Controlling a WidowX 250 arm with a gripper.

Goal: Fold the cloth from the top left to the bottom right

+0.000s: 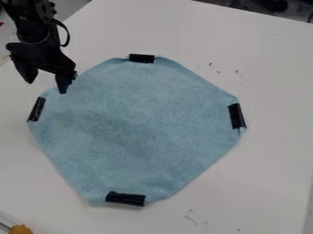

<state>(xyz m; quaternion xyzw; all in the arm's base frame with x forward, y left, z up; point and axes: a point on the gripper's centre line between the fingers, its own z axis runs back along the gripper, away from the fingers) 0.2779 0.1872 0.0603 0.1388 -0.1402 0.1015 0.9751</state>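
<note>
Spread gripper (45,87) hangs beside blunt-cornered, seemingly fuzzy blue cloth (137,128)

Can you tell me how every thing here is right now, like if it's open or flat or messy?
Blue cloth: spread out, not folded in half.
Gripper: open, fingers apart, at the cloth's upper left edge.
Four black strips: on the cloth's edge, at top, left, right and bottom.
White table: a bit messy, with small dark marks.
Orange-yellow thing: partly cut off at the bottom left.
</note>
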